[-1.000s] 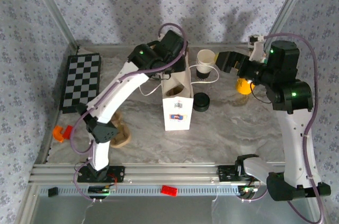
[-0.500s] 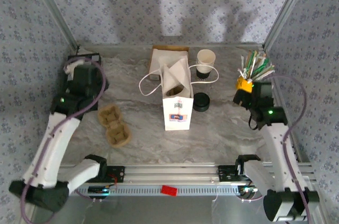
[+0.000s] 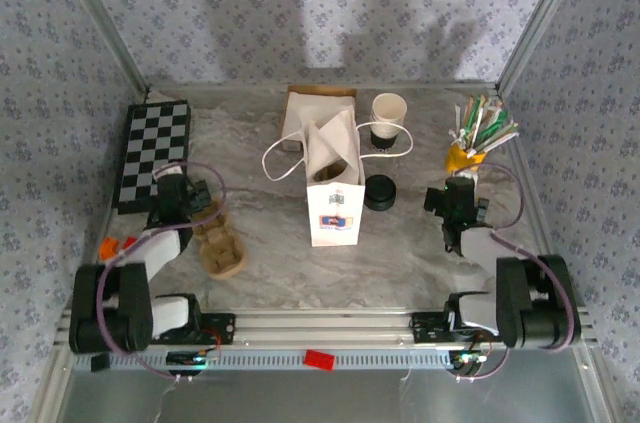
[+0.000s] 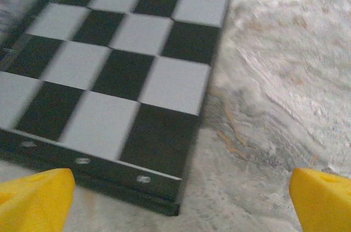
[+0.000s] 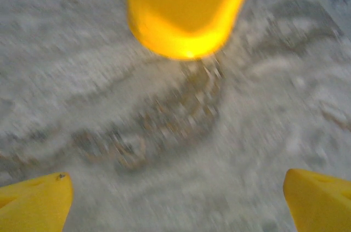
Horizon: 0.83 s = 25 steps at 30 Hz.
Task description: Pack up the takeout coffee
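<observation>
I am looking down on the marble tabletop [image 3: 270, 233] with both arms folded low at their bases. The biggest thing on it is the checkerboard [image 3: 152, 153], lying flat along the left side. In the left wrist view its near corner [image 4: 126, 62] sits just ahead of the fingers.

Next in size is the white paper bag [image 3: 335, 193], upright in the middle with its mouth open and its handles flopped outward. Inside the mouth I see a dark brownish shape [image 3: 325, 175]. I cannot tell whether that is the takeout coffee, and I cannot pick it out with certainty anywhere else. A brown cardboard box [image 3: 320, 101] stands just behind the bag.

Left of the bag lie brown pulp cup carriers [image 3: 220, 243], close to the left tool [image 3: 203, 193]. At the far right a yellow holder [image 3: 460, 156] carries a fan of straws [image 3: 482, 123]. A lidless cream cup [image 3: 388, 108] stands right of the box, with a black round lid stack [image 3: 380, 193] nearer me beside the bag.

The left tool [image 4: 178, 196] stands wide open, its yellow tips at the frame corners and nothing between them. The right tool [image 3: 455, 195] points at the holder [image 5: 186, 12]. It [image 5: 175, 199] is equally wide open and empty.
</observation>
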### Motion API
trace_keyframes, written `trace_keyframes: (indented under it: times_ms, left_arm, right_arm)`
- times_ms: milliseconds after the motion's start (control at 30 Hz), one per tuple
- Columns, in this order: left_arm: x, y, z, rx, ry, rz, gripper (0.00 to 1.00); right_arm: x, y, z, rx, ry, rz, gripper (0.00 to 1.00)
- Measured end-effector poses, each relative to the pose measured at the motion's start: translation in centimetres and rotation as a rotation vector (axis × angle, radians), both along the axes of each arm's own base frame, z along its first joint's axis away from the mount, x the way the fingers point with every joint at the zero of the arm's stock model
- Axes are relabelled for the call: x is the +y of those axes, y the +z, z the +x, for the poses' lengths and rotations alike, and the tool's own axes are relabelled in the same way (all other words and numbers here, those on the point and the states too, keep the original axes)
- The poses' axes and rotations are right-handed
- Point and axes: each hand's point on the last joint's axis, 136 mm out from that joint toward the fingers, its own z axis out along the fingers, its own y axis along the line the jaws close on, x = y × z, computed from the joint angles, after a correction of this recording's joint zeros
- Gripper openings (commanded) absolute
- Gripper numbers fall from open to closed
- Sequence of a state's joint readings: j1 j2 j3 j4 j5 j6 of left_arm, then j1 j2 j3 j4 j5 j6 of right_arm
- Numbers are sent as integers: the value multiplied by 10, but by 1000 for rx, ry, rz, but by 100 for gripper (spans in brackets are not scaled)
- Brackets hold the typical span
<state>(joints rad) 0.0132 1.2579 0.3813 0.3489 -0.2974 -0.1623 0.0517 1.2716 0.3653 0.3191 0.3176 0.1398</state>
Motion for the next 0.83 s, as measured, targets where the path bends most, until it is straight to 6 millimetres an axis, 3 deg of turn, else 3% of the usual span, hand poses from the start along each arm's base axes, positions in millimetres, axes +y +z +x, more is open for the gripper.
trace_keyframes:
  times_ms: [233,300,533,833]
  left_arm:
    - [-20,-1,41,-158,-137,-8,100]
    - [-24,-1,46,-171,-162,-5,100]
    - [-26,7,53,-189,-181,9,100]
    - [-28,7,54,-188,-196,9,100]
  right_arm:
    - [7,-2,44,-125,149,33,99]
    - [10,-8,47,-120,180,45,99]
    - [19,10,57,-204,232,33,100]
    - [22,13,58,-215,253,37,100]
